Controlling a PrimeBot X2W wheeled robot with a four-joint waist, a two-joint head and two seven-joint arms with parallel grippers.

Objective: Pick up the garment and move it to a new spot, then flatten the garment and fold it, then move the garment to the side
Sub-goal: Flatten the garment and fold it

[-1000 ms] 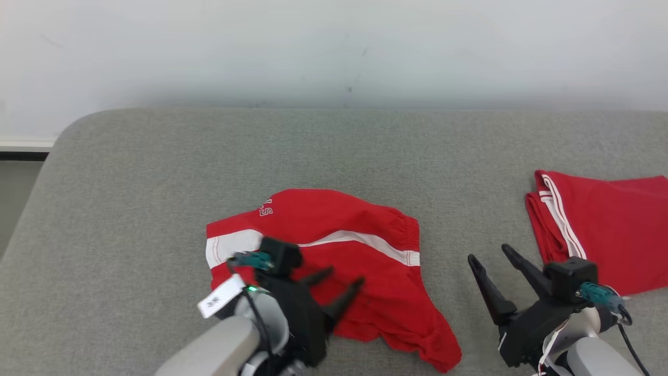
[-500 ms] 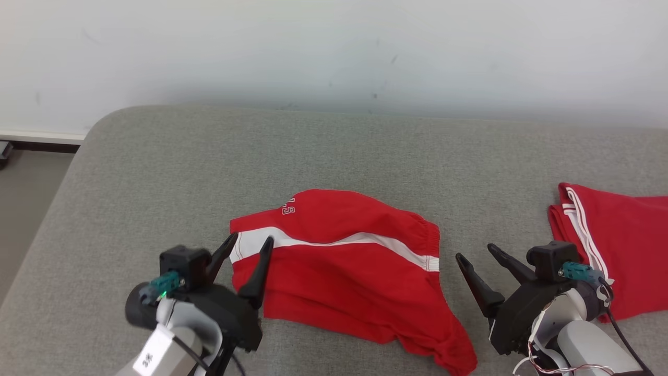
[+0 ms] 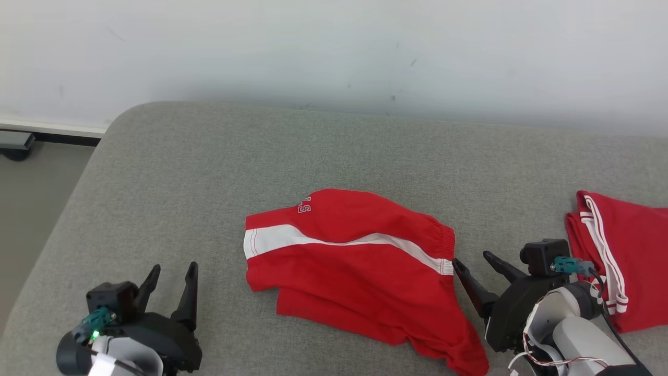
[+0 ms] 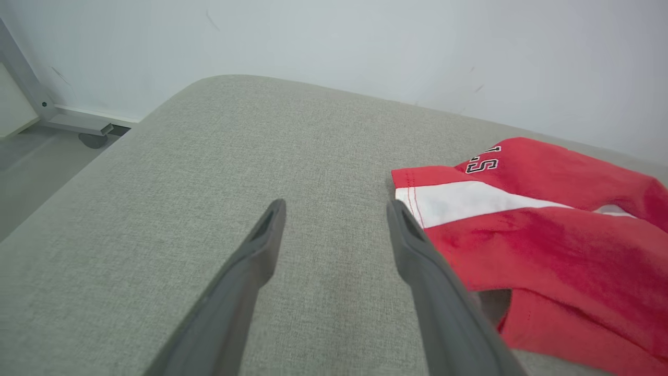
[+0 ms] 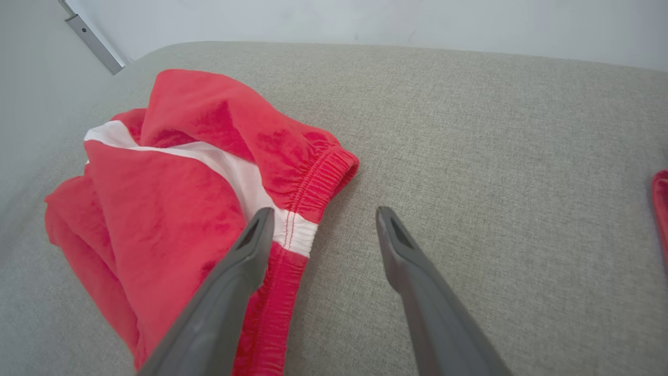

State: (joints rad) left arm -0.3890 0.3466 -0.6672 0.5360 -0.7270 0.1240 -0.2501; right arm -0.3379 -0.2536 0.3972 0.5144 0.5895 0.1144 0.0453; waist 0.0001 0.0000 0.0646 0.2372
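now one middle garment (image 3: 360, 277), one side garment (image 3: 634, 261) — left gripper (image 3: 175, 267), right gripper (image 3: 470, 258); both agape

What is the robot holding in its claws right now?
Nothing. The left gripper and the right gripper are both open and empty; the red shorts lie on the grey cushion between them.

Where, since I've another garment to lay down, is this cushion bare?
Widest free patch: the gray cushion left of the red shorts, out to its rounded edge, beyond the open left gripper. The strip between shorts and wall is bare too. Crowded at right: the open right gripper sits between the shorts and the folded red garment.
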